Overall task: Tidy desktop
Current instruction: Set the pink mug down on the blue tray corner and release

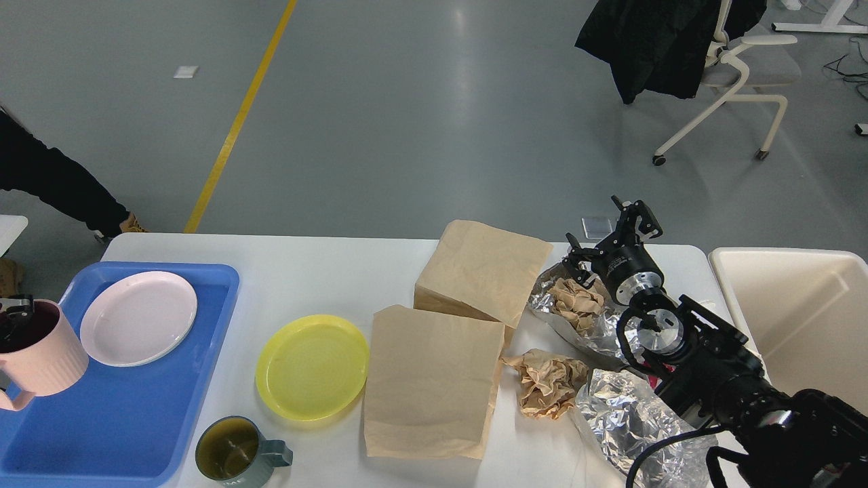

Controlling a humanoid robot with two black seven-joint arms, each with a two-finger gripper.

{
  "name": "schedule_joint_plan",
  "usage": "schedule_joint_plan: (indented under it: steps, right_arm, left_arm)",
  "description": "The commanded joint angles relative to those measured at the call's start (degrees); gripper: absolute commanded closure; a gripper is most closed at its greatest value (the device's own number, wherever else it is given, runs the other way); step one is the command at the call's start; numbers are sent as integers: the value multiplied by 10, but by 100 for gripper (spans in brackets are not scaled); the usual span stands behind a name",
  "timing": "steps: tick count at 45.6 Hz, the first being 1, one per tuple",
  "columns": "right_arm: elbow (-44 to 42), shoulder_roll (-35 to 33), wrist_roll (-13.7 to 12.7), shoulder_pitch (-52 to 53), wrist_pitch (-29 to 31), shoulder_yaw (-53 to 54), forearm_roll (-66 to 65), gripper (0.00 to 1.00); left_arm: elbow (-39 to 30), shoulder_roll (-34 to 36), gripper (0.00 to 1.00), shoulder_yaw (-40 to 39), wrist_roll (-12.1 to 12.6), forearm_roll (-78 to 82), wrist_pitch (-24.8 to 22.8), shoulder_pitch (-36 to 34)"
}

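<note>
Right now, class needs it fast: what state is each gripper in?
Left gripper: closed on the pink mug's rim, over the blue tray.
Right gripper: fingers spread open, holding nothing.

Matt white counter (325, 271), glossy blue plastic tray (102, 420), crumpled shiny foil (630, 420), matt brown paper bags (430, 379)
</note>
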Motion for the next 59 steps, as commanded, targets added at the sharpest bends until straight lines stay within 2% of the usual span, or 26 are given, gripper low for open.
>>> schedule_joint_plan:
  steps: [1,24,43,52,59]
  right_arm:
    - [0,0,0,0,0,0,0,0]
    - [0,0,0,0,-1,0,0,0]
    - [0,0,0,0,0,0,0,0]
    - [0,0,0,0,-1,0,0,0]
    - [0,0,-1,0,0,0,0,0]
  left_arm:
    - [29,3,100,-28,3,1,0,43]
    - [70,25,100,-61,3,0,0,97]
    - [179,11,100,-161,7,0,0,242]
    - [237,-21,100,-189,7,0,0,290]
    - [246,-39,100,-194,8,0,0,300]
